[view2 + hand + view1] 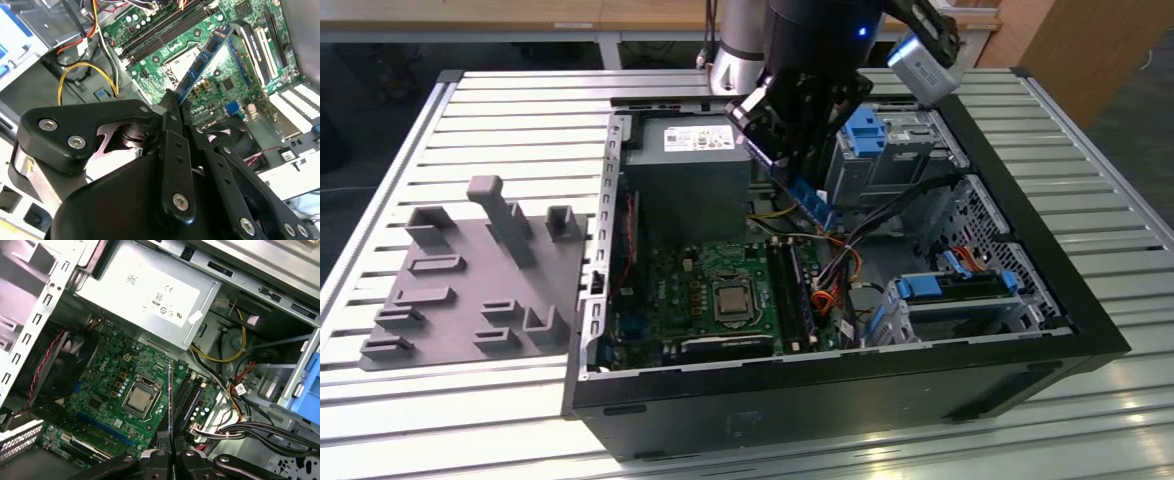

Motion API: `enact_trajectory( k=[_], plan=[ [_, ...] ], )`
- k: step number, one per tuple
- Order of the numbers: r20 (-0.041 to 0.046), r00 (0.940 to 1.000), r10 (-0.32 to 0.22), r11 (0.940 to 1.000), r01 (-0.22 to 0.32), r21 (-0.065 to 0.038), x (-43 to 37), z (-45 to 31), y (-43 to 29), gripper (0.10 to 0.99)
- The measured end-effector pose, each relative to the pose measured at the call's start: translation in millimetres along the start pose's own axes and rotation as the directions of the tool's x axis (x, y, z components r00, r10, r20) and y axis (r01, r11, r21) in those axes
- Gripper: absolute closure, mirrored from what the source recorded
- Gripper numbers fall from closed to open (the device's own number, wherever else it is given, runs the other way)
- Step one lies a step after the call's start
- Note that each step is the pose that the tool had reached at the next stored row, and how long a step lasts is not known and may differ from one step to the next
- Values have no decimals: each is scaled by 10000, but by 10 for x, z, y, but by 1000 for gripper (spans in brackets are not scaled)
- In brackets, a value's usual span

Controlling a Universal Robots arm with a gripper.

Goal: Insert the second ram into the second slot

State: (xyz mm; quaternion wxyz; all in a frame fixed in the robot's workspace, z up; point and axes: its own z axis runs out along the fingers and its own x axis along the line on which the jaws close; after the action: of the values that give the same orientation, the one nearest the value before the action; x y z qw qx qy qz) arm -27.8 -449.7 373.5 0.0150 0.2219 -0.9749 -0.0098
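Second ram (204,62), one stick, clamped between two jaws

Black linked gripper (172,100), silver screws (180,201)

Black gripper (173,96), blue-green second ram (204,56) with black chips (198,65), green motherboard (100,385), grey power supply (95,282) with white label (155,290), blue drive brackets (867,130), black computer case (854,390), grey fixture plate (467,290), ribbed silver table (520,110)

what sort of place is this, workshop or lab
Probably a robotics lab bench: an open computer case lies on a slatted metal table beside a grey fixture plate, and the gripper holds a ram stick.
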Motion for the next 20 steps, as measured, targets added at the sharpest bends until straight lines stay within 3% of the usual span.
enact_trajectory(
  k=[9,14,20],
  plan=[
    [2,9938,1113,9938,-1113,36,0,7,0,949],
    [-5,9858,1679,9858,-1679,79,0,8,0,949],
    [-14,9712,2382,9711,-2381,147,0,11,0,949]
  ],
)
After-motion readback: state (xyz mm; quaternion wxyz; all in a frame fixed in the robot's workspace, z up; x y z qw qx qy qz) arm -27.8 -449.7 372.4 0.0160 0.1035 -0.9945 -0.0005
